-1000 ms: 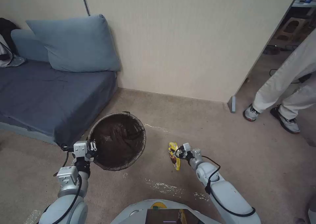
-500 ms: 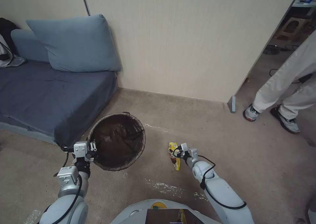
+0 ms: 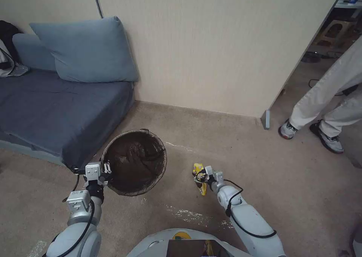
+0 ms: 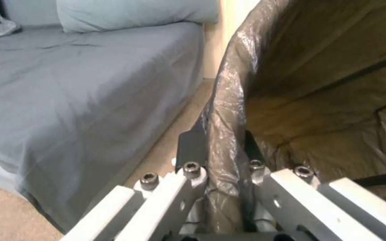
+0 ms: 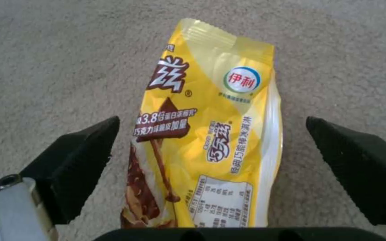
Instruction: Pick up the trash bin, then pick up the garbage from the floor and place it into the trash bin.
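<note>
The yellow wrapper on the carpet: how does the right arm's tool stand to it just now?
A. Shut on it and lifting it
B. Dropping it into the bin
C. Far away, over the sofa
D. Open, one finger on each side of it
D: in the right wrist view the yellow wrapper lies flat on the carpet between the spread black fingers of the right tool, not yet gripped.

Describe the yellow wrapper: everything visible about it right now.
The yellow wrapper is a glossy, flattened plastic ice-cream packet with a crimped end, a brown chocolate picture, Chinese lettering, a round blue-green logo and a white nutrition panel. It lies flat on the beige carpet, right of the bin. The right gripper straddles it, open, fingers on either side, not touching.
</note>
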Available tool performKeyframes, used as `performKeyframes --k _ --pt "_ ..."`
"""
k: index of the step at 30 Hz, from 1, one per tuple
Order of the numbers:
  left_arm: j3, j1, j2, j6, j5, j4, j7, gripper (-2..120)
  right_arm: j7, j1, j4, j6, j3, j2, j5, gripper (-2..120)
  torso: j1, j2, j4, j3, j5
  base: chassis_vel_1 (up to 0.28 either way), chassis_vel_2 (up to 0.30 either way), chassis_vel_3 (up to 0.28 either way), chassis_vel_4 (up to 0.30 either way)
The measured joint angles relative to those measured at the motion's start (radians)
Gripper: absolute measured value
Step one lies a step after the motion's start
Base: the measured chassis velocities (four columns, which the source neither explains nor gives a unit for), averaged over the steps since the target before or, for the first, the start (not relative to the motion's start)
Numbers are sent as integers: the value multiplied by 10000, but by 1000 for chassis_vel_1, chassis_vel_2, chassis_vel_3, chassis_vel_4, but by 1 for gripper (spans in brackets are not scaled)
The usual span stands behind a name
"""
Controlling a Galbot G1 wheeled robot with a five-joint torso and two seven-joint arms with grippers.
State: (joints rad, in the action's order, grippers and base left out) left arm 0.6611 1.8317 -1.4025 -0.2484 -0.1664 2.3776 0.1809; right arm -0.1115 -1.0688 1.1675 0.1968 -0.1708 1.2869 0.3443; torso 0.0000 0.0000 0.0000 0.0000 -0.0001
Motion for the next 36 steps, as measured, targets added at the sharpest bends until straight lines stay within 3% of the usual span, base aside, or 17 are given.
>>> performKeyframes --k 9,10,13,18,25,36 --pt "0 -21 -20 11 -6 -15 -8 0 -84 0 -189 -132 -36 128 -77 68 0 0 0 0 0 0 0 0 0" --pt "-3 -23 -31 14 -6 -15 -9 0 -121 -10 -244 -173 -56 160 -114 57 0 0 0 0 0 0 0 0 0" --pt "-2 -15 -29 14 -5 -6 -11 0 -166 -13 -301 -205 -84 229 -142 41 0 0 0 0 0 0 0 0 0" --pt "1 -13 -28 15 -4 11 -13 0 -191 -13 -303 -214 -102 259 -144 28 0 0 0 0 0 0 0 0 0" --pt "3 -19 -44 17 0 32 -17 0 -244 -53 -293 -237 -173 291 -145 0 0 0 0 0 1 0 0 0 0" --pt "13 -24 -38 36 6 64 -18 0 -244 -155 -116 -294 -314 300 -171 0 0 0 -1 0 1 0 0 0 0"
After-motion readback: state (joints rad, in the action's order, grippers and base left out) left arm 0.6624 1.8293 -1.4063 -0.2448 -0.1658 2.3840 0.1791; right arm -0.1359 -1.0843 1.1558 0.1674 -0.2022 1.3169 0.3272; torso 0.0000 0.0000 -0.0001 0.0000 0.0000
